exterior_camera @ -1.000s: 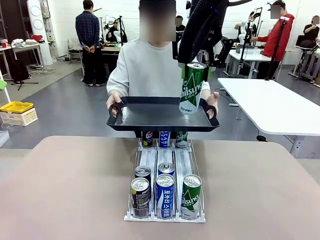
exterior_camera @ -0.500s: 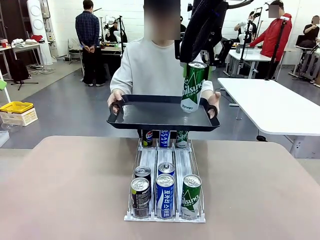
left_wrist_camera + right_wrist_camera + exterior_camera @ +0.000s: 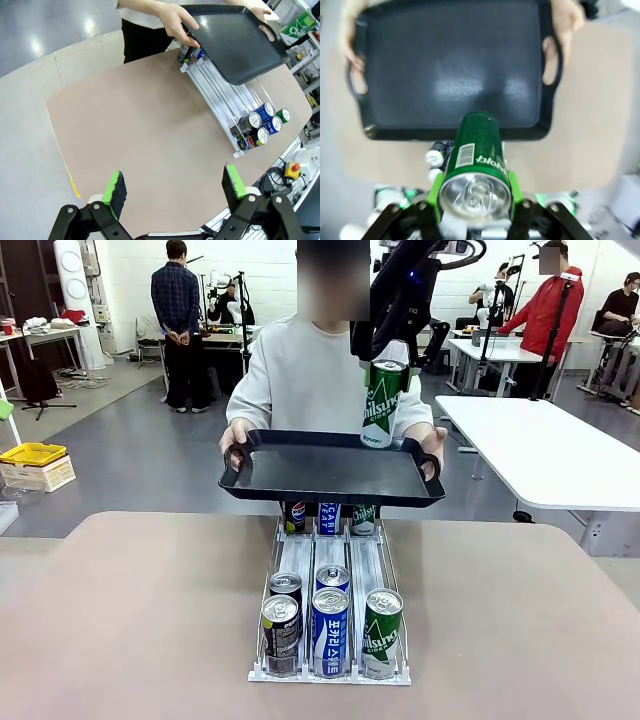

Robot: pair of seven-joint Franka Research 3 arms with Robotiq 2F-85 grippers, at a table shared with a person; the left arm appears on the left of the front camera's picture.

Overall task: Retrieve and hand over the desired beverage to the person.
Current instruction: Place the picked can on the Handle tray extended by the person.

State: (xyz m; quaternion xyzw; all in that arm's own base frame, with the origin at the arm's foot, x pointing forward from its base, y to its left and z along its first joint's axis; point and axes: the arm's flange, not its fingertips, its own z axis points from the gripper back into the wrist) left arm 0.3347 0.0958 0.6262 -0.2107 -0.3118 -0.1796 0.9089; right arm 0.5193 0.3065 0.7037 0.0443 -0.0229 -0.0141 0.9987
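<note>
Green aluminium can [image 3: 383, 403], white star logo and white lettering, silver lid, barcode on the side in the right wrist view [image 3: 476, 160]. It sits upper centre-right of the front frame, slightly tilted, over the far right part of the black tray [image 3: 320, 472]; can't tell whether its base touches the tray floor. Right end effector [image 3: 388, 364] is clenched on the can's top end, with the green pads [image 3: 436, 192] clamping the can from both sides just under the lid. The person [image 3: 300, 380], in a light grey sweatshirt, stands centre frame past the worktop [image 3: 130, 620] and holds the tray level by both side handles, one hand [image 3: 236, 438] on each. Left end effector [image 3: 174, 185] is released, jaws spread wide, gripping nothing and hovering above bare worktop at the bottom of its frame. Clear roller rack [image 3: 330, 555] lies lower centre with a black, a blue and a green can [image 3: 381, 630] in the front row, plus more behind.
</note>
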